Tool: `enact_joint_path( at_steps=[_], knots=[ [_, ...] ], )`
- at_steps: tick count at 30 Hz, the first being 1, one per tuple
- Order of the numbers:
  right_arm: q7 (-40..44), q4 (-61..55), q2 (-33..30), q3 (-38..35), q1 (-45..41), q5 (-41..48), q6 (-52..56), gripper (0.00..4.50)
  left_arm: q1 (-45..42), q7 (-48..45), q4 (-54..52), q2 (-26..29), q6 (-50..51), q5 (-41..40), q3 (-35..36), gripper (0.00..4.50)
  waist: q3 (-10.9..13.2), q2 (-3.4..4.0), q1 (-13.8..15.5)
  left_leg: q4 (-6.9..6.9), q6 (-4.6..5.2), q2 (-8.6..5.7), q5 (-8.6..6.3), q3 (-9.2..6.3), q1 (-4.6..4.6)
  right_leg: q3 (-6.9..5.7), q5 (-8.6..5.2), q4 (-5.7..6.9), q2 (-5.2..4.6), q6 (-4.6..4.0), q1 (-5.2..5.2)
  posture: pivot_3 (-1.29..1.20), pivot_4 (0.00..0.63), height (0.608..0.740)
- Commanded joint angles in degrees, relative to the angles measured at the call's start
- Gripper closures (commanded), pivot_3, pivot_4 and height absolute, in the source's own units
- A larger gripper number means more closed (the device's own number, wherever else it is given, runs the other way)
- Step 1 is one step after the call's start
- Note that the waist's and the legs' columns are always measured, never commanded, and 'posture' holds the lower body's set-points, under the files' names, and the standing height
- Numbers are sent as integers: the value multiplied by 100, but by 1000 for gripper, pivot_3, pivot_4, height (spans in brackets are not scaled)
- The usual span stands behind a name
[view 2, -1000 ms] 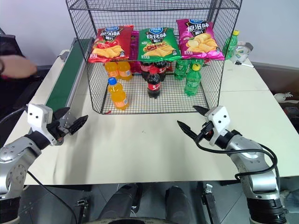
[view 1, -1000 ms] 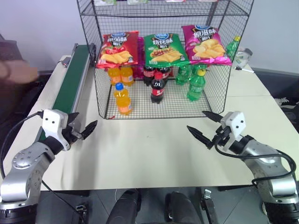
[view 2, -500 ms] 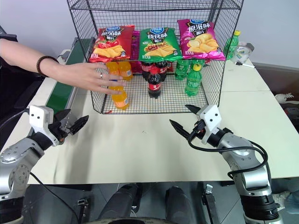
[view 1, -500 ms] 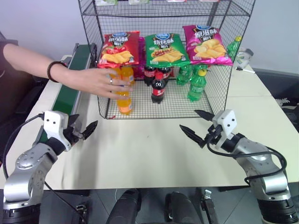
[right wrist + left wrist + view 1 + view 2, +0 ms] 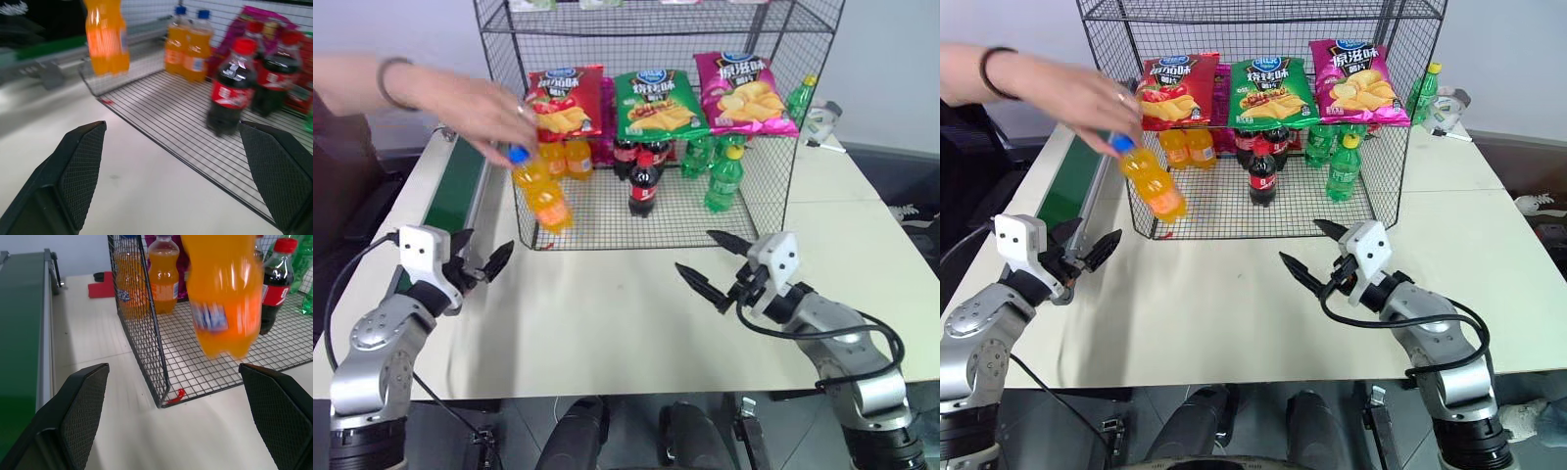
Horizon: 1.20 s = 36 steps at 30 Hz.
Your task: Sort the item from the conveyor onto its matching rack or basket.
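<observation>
**Ann:** Left eye view: a person's hand (image 5: 475, 108) grips the small clear orange-soda bottle with the blue cap (image 5: 539, 191) by its neck, tilted in the air at the front left corner of the big black wire-mesh rack (image 5: 764, 186), beside the long dark green conveyor belt (image 5: 455, 191).

**Bo:** And the robot?

**Ann:** Left gripper (image 5: 481, 266) and right gripper (image 5: 712, 262) both hover over the pale table (image 5: 607, 313), jaws spread wide, holding nothing.

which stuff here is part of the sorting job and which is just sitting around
Part of the job:
- small clear orange soda bottle with blue cap, held in a person's hand
- long dark green conveyor belt
- large black wire-mesh rack
- left gripper and right gripper, both open

Just lying about:
- dark cola bottles with red caps
- green bottles
- red, green and pink chip bags
</observation>
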Motion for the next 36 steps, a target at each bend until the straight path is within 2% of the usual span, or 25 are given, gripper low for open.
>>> enact_joint_path(
  at_steps=[1,8,19,28,32,36],
  knots=[
    [-82,-491,117,190,-58,123,92,0,54,133,-12,15,-195,119,204,65,0,0,0,0,0,0,0,0,0,0,0,0,0,0,0,0,150,740],
    [-164,-763,332,545,-122,235,319,0,14,479,157,22,-341,414,250,65,0,0,2,0,-1,0,0,0,0,0,0,0,0,0,-7,0,150,740],
    [-74,-696,341,670,-277,228,288,0,-126,1048,396,-67,-420,654,368,65,0,0,3,0,-1,0,-1,-1,0,-2,1,0,1,1,-9,0,150,740],
    [-8,-644,359,667,-315,306,315,0,-259,1558,496,-45,-385,1216,247,65,0,0,0,0,0,0,0,-1,1,-3,2,0,1,4,-9,0,150,740],
    [-28,-653,380,681,-318,324,334,0,-366,1958,715,-18,-582,1795,139,65,-1,-1,5,0,0,-1,0,-1,1,-4,3,1,1,5,-10,0,150,740],
    [-39,-665,410,698,-309,355,361,0,-359,1639,803,-202,-964,1506,232,65,-1,-1,1,0,-1,-2,0,0,1,-3,3,0,1,6,-9,0,150,740]
  ],
)
